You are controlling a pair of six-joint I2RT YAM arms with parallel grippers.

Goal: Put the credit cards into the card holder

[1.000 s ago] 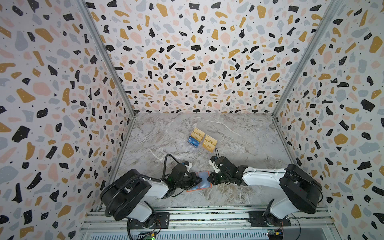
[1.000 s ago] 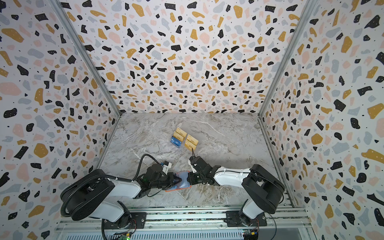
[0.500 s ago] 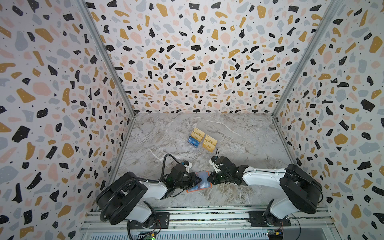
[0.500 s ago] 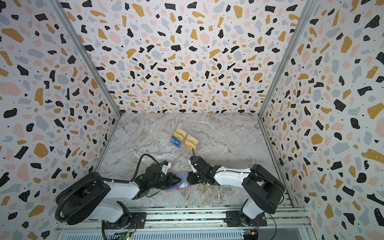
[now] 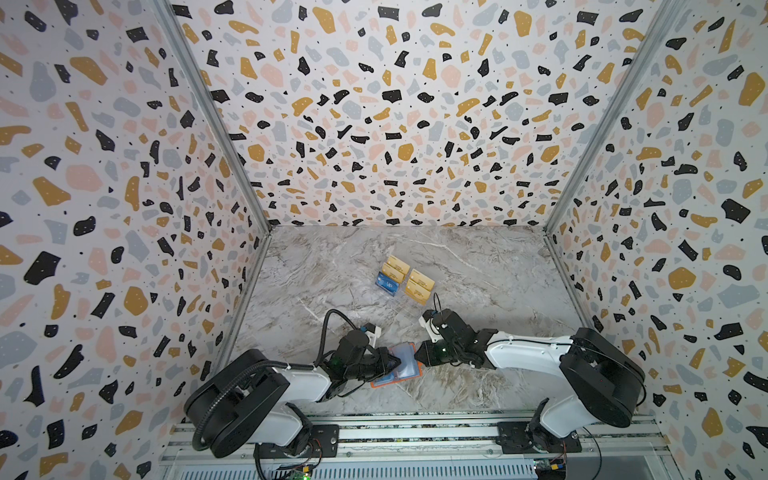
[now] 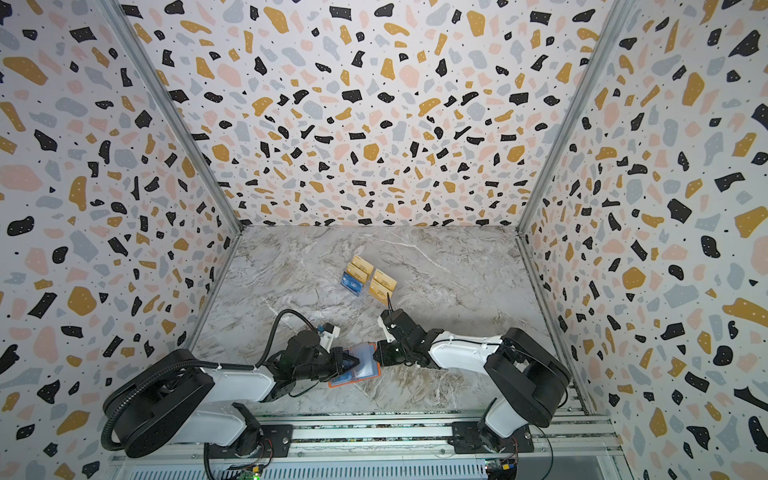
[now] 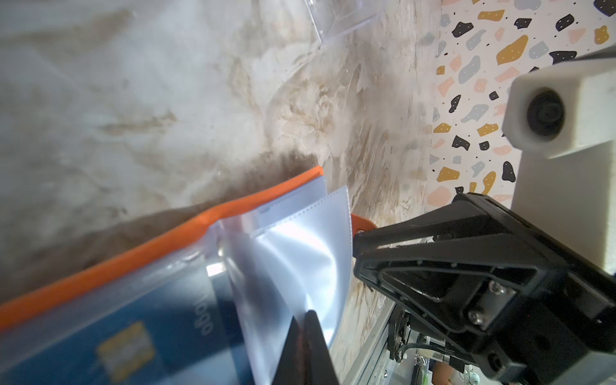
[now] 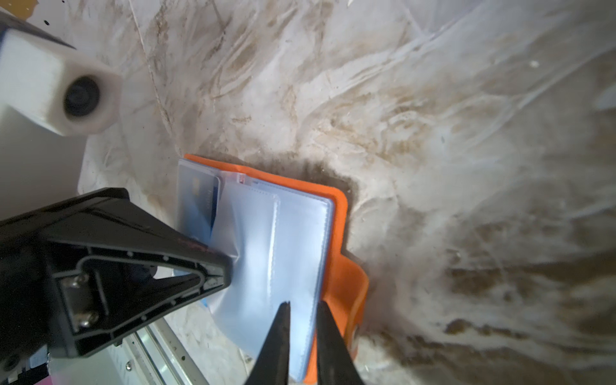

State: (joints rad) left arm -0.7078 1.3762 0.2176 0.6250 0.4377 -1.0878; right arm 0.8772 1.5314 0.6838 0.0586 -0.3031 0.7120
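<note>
The orange card holder (image 5: 409, 365) (image 6: 368, 366) lies open at the table's front middle, its clear sleeves up. A blue credit card (image 8: 200, 200) (image 7: 133, 333) sits in a sleeve on its left half. My left gripper (image 5: 397, 361) (image 6: 355, 361) (image 7: 308, 315) is shut on one clear sleeve, lifting and bending it. From the right, my right gripper (image 5: 417, 355) (image 8: 303, 305) has its jaws slightly apart, tips on the sleeves by the orange edge (image 8: 343, 266). More credit cards, gold (image 5: 419, 283) and blue (image 5: 388, 284), stand in a rack further back.
The clear acrylic rack (image 5: 409, 307) (image 7: 340, 16) stands in mid-table just behind the right wrist. Patterned walls close in the left, right and back. A metal rail (image 5: 415, 432) runs along the front edge, close to the card holder.
The left arm's body has shifted slightly to the left while its gripper stays on the sleeve. The right arm and the card holder have not visibly moved.
</note>
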